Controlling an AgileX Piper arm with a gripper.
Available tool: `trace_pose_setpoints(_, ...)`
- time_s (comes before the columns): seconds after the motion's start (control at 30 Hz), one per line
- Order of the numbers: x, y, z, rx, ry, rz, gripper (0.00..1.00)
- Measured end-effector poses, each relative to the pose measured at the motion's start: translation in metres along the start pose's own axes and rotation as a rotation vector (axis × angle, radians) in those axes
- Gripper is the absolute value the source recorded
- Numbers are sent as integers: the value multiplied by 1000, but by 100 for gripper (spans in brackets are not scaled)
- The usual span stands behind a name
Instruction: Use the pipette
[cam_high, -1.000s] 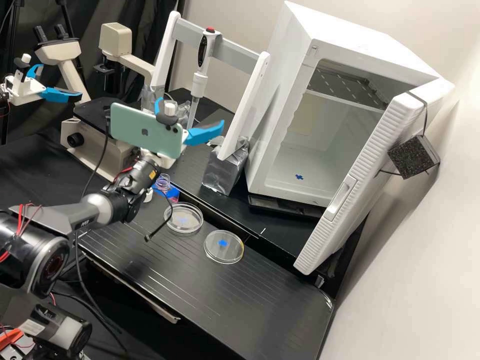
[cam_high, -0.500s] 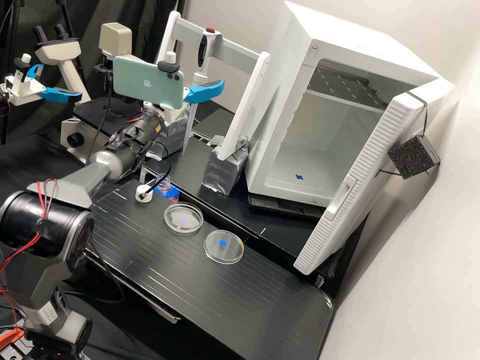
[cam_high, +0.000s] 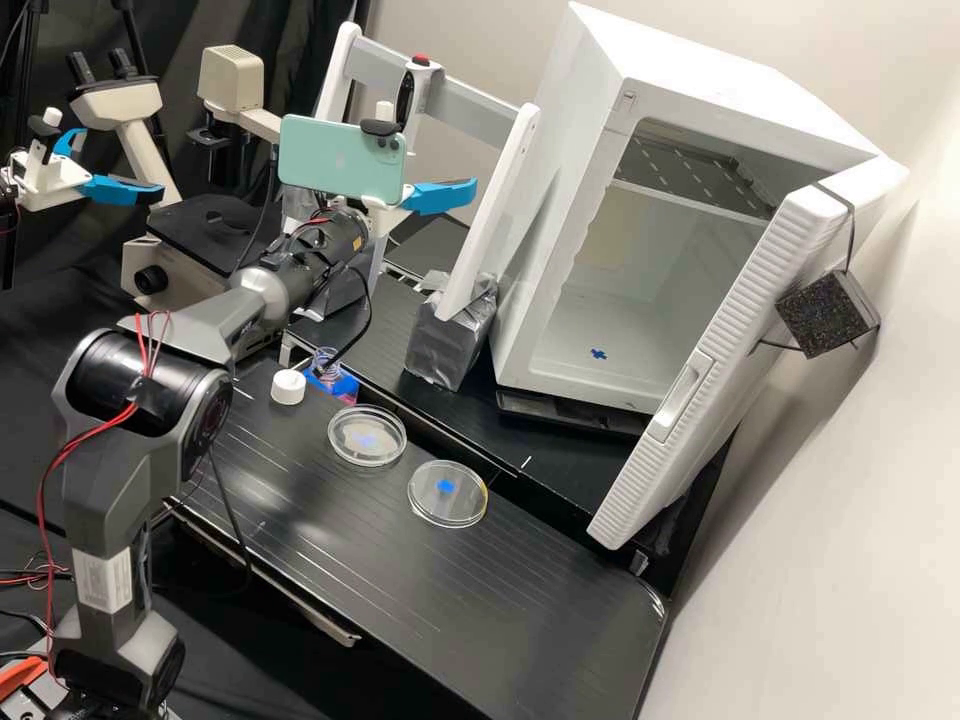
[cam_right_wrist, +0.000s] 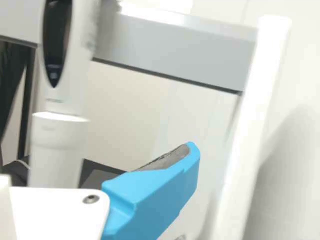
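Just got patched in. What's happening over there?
The arm's gripper is open near the pipette, with a blue finger off to one side of it. The pipette hangs upright on the white-legged stand, not yet gripped. Two clear dishes and a white cap sit on the bench, and the big white box beyond has its door open. It looks like a pickup is coming.
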Motion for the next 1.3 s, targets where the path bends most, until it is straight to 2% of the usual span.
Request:
trace_pose_setpoints(0.13, -1, 4, 1, 34, 3, 8, 0)
trace_pose_setpoints(0.43, -5, 8, -7, 44, 24, 20, 0)
trace_pose_setpoints(0.53, -6, 6, -9, 40, 30, 13, 0)
trace_pose_setpoints(0.77, -6, 4, -12, 0, 36, 9, 0)
trace_pose_setpoints(0.93, -6, 4, -12, -2, 33, 10, 0)
trace_pose_setpoints(1.07, -6, 4, -11, 9, 29, 11, 0)
trace_pose_setpoints(1.13, -6, 4, -11, -4, 28, 11, 0)
trace_pose_setpoints(1.3, -7, 3, -13, -6, 31, 9, 0)
